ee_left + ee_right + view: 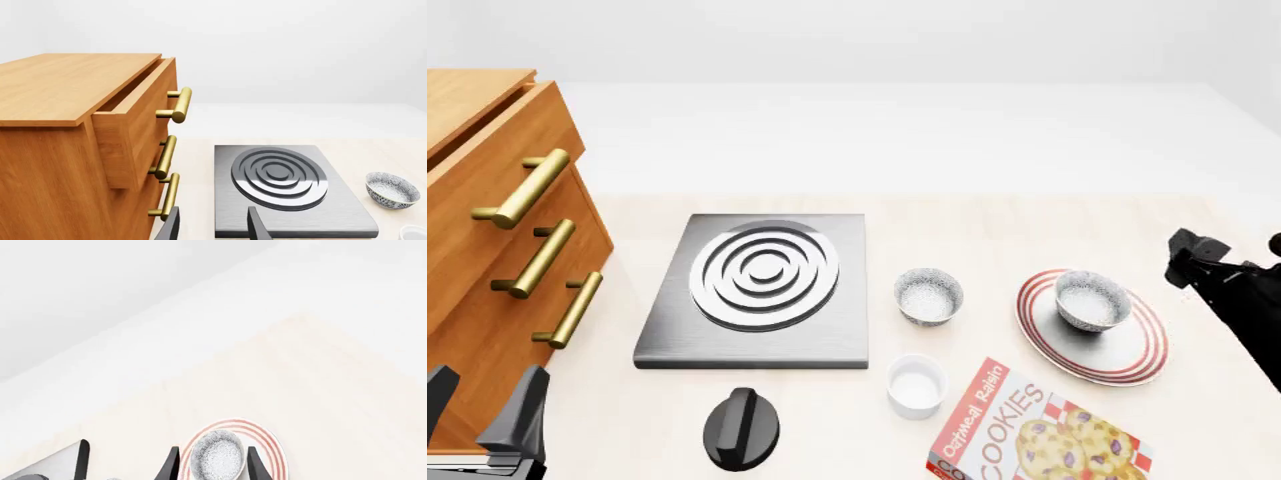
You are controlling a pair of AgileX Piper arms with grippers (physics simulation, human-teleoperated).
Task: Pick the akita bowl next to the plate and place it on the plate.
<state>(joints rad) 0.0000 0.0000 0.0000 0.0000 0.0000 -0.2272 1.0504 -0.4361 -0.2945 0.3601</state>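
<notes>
One speckled akita bowl sits upright on the red-ringed white plate, toward its far side. In the right wrist view this bowl shows on the plate, framed by the spread fingers. My right gripper hangs open, apart from the bowl and off to its right, holding nothing. A second, identical bowl stands on the table between stove and plate, also seen in the left wrist view. My left gripper is open and empty at the near left, by the cabinet.
A grey stove with white rings lies left of centre. A wooden cabinet with brass handles stands at the left, its top drawer pulled out. A white cup, a black knob and a cookie box lie near the front.
</notes>
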